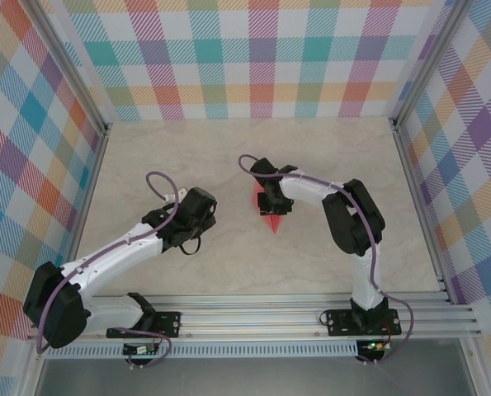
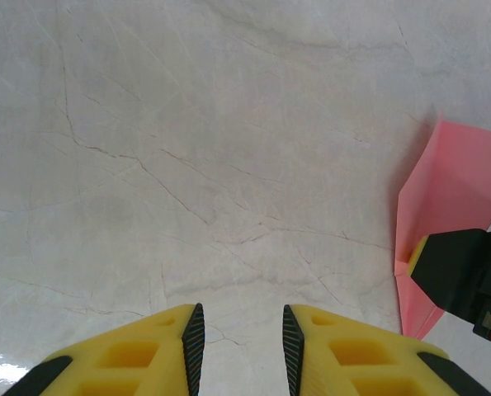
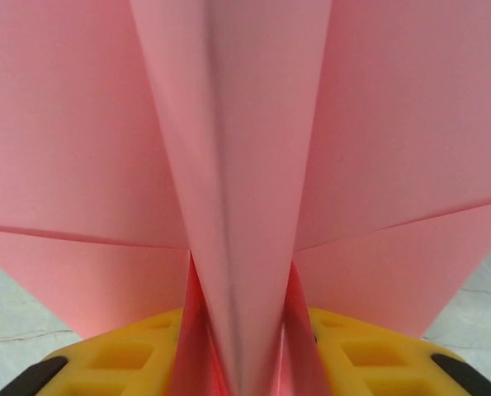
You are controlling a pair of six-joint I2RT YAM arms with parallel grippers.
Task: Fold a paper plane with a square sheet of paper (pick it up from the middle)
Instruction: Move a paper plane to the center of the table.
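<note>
Locate the paper plane (image 1: 274, 221) on the far side of the aluminium rail (image 1: 262, 318), about level with the rail's midpoint and well clear of it, over the marble-patterned worktop (image 1: 187, 157). Note the salmon-pink colour, the narrow dart form and the pointed tip directed toward the rail. Find the right hand (image 1: 271, 206) directly over the plane, on the end farther from the rail, partly open around its fold. In the right wrist view, confirm the gap: centre fold of the paper plane (image 3: 237, 165) between the two yellow fingers (image 3: 352, 346), which stand wider apart than the fold, with a wing flap spread to each side above them and grey worktop (image 3: 14, 313) at both lower corners. Cannot tell from any view whether the plane is resting on the worktop or just clear of it. Find the left hand (image 1: 197, 208) also beyond the rail, over the rail's left half, about as far from the rail as the right hand and well apart from the plane. In the left wrist view, observe the left hand (image 2: 243, 338) partly open, with a moderate gap between the ribbed black pads (image 2: 194, 338), gripping nothing, above bare worktop (image 2: 187, 165). In the same view, note the paper plane (image 2: 455, 181) at the right edge, with one dark finger (image 2: 455, 272) of the right hand against it. Enclosed on the three sides away from the rail by checked walls (image 1: 228, 66).
</note>
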